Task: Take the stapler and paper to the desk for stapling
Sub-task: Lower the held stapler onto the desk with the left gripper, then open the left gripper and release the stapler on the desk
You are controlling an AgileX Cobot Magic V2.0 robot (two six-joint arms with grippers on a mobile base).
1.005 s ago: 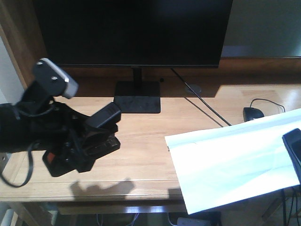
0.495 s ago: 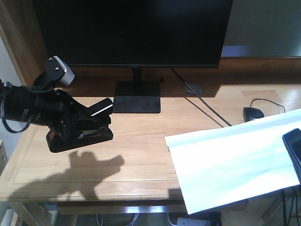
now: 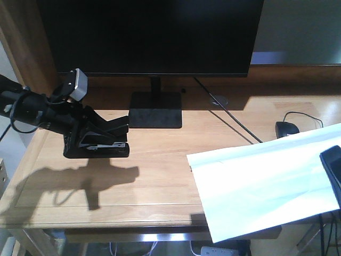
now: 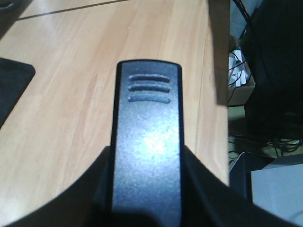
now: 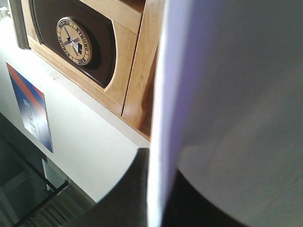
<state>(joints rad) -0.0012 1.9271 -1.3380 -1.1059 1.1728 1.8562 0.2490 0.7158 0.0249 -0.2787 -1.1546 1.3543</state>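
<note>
At the left of the wide light-wood tabletop (image 3: 160,181), the left claw (image 3: 90,133) pinches the small black stapler (image 3: 104,149) low over the wood while the right claw (image 3: 332,166) grips the plain white paper sheet (image 3: 261,184) overhanging the front edge; placing step, next probably releasing stapler and flattening sheet.

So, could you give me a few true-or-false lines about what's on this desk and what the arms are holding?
1. The left gripper is clamped on the stapler. True.
2. The paper lies flat in the middle of the desk. False: the right gripper holds it at the right side, where it overhangs the desk's front edge.
3. The monitor screen is dark. True.
4. The mouse sits left of the monitor stand. False: it sits well to the right of it.
</note>
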